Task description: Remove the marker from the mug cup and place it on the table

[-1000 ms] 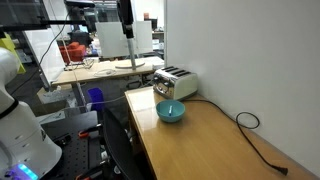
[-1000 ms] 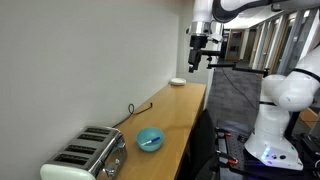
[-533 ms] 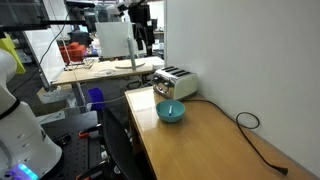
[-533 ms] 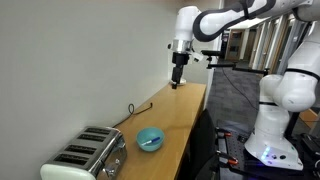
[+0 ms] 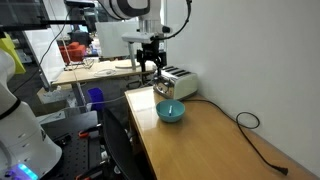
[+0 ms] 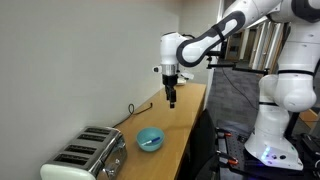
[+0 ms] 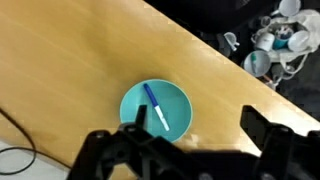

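Observation:
The teal mug cup [image 7: 172,102] sits on the light-brown wooden table [image 7: 90,60] and holds the marker [image 7: 155,106], a thin blue stick with a white end, lying inside it. My gripper [image 7: 185,142] is open and empty, hovering above the cup with its dark fingers on either side of the view. In both exterior views the gripper [image 5: 150,68] [image 6: 171,98] hangs in the air well above the table [image 5: 215,145] [image 6: 186,115], apart from the cup [image 5: 171,113] [image 6: 150,139].
A silver-white toaster [image 5: 175,82] [image 6: 90,155] stands next to the cup by the wall. A black cable [image 5: 250,125] [image 6: 135,108] runs along the table at the wall. A small white object [image 6: 177,82] lies at the table's far end.
The arm has swung down and a little toward the wall, from higher up near the cup. The cup and marker have not moved.

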Tool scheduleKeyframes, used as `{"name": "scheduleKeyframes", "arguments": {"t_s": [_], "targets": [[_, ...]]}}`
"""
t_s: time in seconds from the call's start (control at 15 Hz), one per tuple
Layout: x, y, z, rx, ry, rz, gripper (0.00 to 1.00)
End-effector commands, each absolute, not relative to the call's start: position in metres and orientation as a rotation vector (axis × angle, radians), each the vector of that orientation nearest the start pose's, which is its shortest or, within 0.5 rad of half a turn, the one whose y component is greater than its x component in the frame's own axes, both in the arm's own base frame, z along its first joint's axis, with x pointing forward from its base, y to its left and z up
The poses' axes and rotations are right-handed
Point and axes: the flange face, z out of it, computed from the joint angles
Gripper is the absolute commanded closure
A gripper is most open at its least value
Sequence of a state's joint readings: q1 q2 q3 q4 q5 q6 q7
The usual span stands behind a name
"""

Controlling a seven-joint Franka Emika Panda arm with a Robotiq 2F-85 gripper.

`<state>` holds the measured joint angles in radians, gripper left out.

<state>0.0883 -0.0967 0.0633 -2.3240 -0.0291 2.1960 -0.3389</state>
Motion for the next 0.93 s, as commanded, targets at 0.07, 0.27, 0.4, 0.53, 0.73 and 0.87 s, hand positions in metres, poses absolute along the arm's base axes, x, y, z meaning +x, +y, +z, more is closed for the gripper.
{"name": "scheduleKeyframes", "arguments": {"t_s": [0.07,0.27,0.4,0.53,0.73,0.87], "targets": [[0.491,0.078,0.364,-3.013,-1.178,0.151,0.0],[0.49,0.078,0.36,-3.01,-1.171,0.133,0.0],[0.49,0.08,0.361,-3.004,-1.208,0.136,0.0],[0.49,0.08,0.361,-3.003,-1.212,0.136,0.0],[0.501,0.089,0.347,-2.988,-1.223,0.148,0.0],[0.515,0.096,0.332,-2.981,-1.255,0.116,0.0]]}}
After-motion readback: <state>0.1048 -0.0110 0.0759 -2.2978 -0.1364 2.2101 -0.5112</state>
